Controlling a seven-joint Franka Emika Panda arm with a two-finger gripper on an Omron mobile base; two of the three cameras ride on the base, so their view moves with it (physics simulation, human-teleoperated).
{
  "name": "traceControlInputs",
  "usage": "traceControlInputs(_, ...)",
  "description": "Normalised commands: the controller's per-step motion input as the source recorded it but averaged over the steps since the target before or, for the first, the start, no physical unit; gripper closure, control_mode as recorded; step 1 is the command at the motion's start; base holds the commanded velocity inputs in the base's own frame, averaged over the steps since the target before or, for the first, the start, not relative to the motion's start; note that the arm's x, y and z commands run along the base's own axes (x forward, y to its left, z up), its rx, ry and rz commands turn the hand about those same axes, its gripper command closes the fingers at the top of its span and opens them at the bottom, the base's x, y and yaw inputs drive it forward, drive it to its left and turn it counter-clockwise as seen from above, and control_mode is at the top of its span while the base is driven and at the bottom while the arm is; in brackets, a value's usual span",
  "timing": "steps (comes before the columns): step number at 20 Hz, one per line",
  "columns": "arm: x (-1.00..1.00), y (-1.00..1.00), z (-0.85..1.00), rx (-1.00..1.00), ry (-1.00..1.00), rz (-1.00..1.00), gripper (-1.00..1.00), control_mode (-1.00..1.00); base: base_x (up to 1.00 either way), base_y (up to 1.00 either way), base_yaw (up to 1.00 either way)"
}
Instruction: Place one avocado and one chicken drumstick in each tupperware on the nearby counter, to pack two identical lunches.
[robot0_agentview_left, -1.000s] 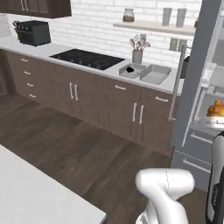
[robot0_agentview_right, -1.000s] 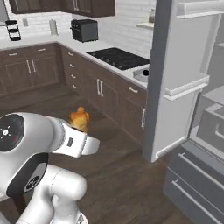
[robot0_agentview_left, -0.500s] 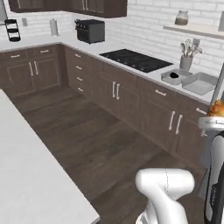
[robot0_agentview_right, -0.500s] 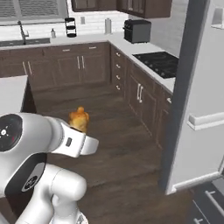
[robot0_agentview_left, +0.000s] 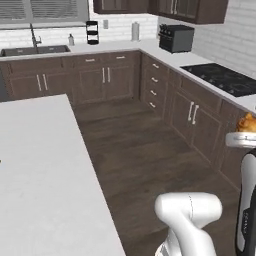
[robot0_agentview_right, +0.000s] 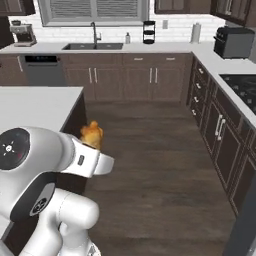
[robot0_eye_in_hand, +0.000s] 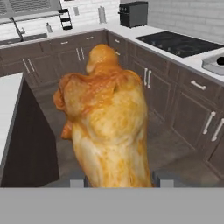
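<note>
- Golden-orange chicken drumstick (robot0_eye_in_hand: 107, 122) clamped upright in the gripper (robot0_eye_in_hand: 117, 180), fingertips (robot0_eye_in_hand: 162, 178) flanking its base.
- Carried above dark wood floor (robot0_agentview_right: 160, 150), between island (robot0_agentview_left: 40, 170) and counter (robot0_agentview_right: 165, 47).

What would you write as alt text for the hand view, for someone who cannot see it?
A golden-orange chicken drumstick held in the robot's hand looms large up close. Behind it run dark wood cabinets under a pale counter, with a black stovetop and a toaster oven.
</note>
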Motion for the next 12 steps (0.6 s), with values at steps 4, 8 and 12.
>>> traceControlInputs(4, 0.00, 0.00, 0.00, 0.00, 0.00, 0.00, 1.00, 1.00, 1.00, 0.07, 0.16)
traceControlInputs(8, 0.00, 0.00, 0.00, 0.00, 0.00, 0.00, 1.00, 1.00, 1.00, 0.00, 0.00)
traceControlInputs(12, 0.00, 0.00, 0.00, 0.00, 0.00, 0.00, 1.00, 1.00, 1.00, -0.20, 0.00)
